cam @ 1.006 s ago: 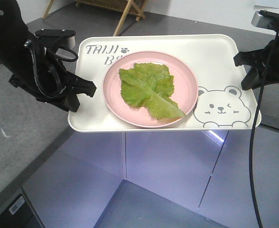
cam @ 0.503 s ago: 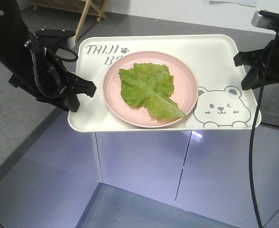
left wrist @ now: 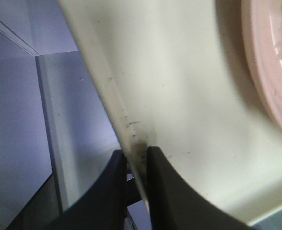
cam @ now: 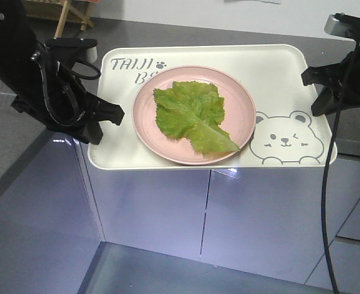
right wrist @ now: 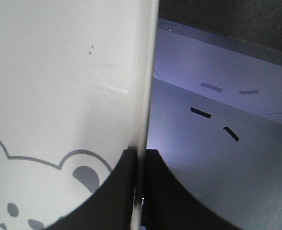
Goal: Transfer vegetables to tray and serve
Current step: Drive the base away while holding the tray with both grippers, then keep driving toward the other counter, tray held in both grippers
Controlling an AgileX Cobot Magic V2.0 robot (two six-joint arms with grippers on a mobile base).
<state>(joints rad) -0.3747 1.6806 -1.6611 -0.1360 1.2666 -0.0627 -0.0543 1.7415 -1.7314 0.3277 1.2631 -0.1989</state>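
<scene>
The tray (cam: 272,67) hangs level between the two arms, with its near long edge closest to the camera and the winking bear (cam: 287,138) printed at its near right corner. The left gripper (left wrist: 137,160) pinches the tray's left rim, one black finger above and one below, and the wrist view shows them pressed tight on the thin scuffed edge. The right gripper (right wrist: 140,158) clamps the right rim the same way, just beside the bear's ear. A black cable (cam: 327,202) drops from the right arm. In the middle of the tray sits a round pink plate (cam: 232,92), and the lettuce (cam: 189,113) lies flat on it, pale rib pointing toward the near right and its tip reaching onto the plate's rim. Farther back, at the left corner, grey lettering (cam: 134,64) is partly hidden by the plate. Below and beyond the tray stand lilac-grey cabinet panels (cam: 161,208) with a glare spot, then a dark grey counter (cam: 229,30), and at the top left the legs of a wooden frame (cam: 70,15).
</scene>
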